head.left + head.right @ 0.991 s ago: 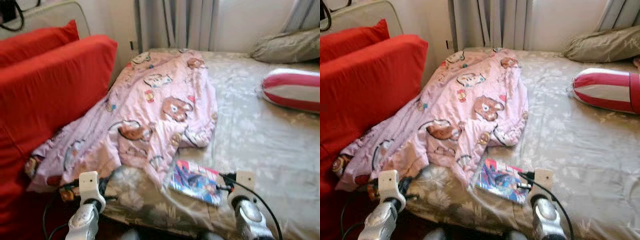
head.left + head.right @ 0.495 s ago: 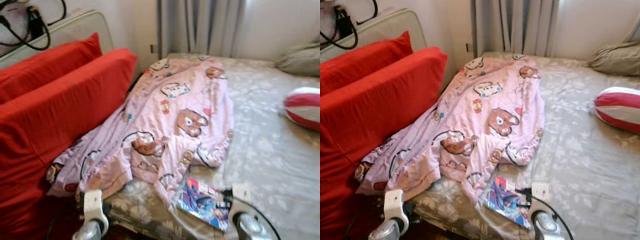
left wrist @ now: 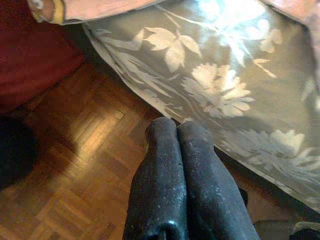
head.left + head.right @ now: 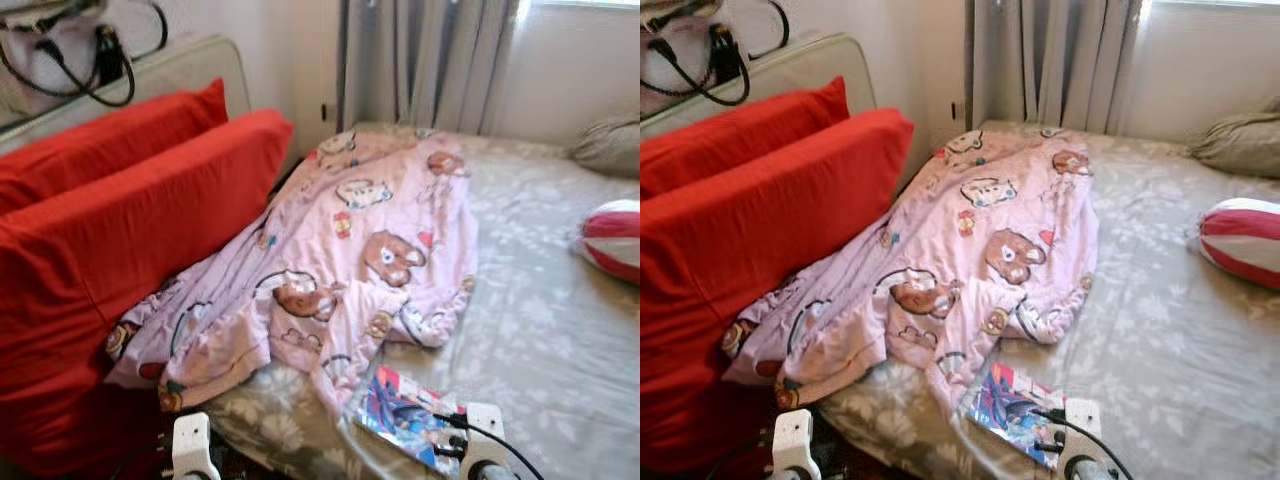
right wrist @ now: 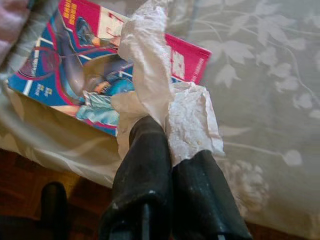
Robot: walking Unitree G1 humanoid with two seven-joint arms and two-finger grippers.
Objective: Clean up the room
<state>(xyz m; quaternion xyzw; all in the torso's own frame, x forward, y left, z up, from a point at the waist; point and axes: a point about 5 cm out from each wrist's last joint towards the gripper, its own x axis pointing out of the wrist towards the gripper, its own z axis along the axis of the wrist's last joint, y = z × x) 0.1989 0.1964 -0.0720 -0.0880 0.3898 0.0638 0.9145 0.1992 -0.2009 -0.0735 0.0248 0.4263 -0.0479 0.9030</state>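
While the right gripper [image 5: 172, 150] is held low at the bed's [image 4: 540, 300] near edge, a crumpled white tissue [image 5: 160, 100] is pinched between its pressed-together fingers, just above a magazine [image 4: 405, 415] lying on the grey floral sheet. The left gripper [image 3: 177, 135] is seen with fingers pressed together and nothing held, over the wooden floor [image 3: 75, 165] beside the bed's near left corner. A pink blanket [image 4: 340, 260] is heaped across the bed's left half, against red cushions [image 4: 120, 230]. A striped pillow [image 4: 1245, 240] lies far right.
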